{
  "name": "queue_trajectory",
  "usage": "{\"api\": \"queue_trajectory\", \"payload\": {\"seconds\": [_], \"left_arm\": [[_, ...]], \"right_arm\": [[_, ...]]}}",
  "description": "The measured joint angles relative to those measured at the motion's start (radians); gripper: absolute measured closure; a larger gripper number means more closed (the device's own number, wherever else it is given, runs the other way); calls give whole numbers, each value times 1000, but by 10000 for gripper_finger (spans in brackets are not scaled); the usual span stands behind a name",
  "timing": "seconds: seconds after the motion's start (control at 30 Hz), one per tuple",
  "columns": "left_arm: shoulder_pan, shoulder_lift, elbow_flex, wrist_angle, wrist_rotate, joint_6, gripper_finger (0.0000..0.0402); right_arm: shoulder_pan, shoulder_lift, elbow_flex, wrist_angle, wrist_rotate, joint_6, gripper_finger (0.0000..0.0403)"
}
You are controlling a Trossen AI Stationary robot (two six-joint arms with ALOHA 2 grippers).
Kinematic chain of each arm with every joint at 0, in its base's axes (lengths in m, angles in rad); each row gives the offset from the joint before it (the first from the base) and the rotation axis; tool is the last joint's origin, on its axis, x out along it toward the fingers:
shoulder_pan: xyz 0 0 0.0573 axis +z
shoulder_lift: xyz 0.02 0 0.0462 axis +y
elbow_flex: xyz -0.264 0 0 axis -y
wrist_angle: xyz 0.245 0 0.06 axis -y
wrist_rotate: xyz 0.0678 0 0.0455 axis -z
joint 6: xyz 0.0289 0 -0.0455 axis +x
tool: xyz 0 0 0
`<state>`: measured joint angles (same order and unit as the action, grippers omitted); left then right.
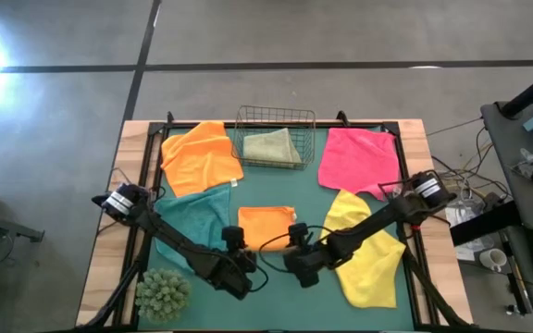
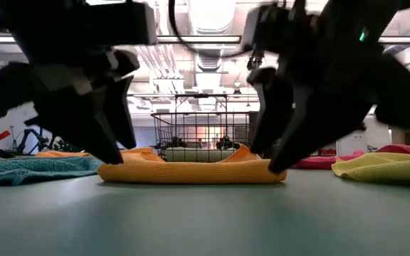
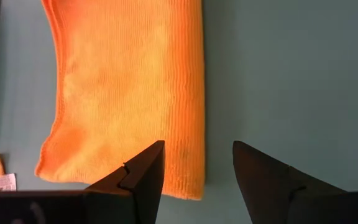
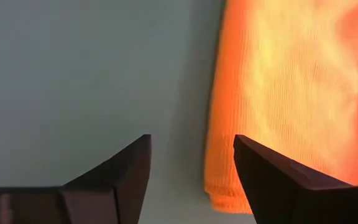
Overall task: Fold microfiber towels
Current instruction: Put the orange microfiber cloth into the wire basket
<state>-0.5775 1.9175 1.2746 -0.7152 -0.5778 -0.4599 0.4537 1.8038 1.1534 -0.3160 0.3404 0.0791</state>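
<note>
Teal towel (image 1: 195, 220): I see only part of it from above; the left arm lies across its near half.
Yellow towel (image 1: 368, 248): the right arm crosses its middle, hiding a strip.
Folded orange towel (image 3: 129, 87): cut off by the left wrist picture's edge; in the right wrist view (image 4: 291, 99) it is blurred and also runs off the frame.
Olive towel (image 2: 191, 153): from table height I only make out a sliver behind the folded orange towel.
Both arms: their upper parts leave the low view.

wire basket (image 1: 276, 118): table's far edge | spiky plant ball (image 1: 163, 292): near-left corner
</note>
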Motion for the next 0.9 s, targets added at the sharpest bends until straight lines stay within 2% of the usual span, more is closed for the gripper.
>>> {"api": "queue_trajectory", "payload": {"seconds": [0.33,0.53,0.7,0.8,0.9], "left_arm": [[16,0,-64,10,0,4,228],[48,-3,-116,88,0,3,228],[87,-3,-117,89,-1,3,241],[104,-3,-118,89,0,29,274],[114,-1,-120,113,3,97,325]], "right_arm": [[-69,27,-1,-31,1,51,184],[-87,30,-1,-41,-5,52,194],[-94,31,-2,-43,-7,52,252],[-100,31,-2,-45,-7,63,301],[-105,31,-2,-46,-7,89,350]]}}
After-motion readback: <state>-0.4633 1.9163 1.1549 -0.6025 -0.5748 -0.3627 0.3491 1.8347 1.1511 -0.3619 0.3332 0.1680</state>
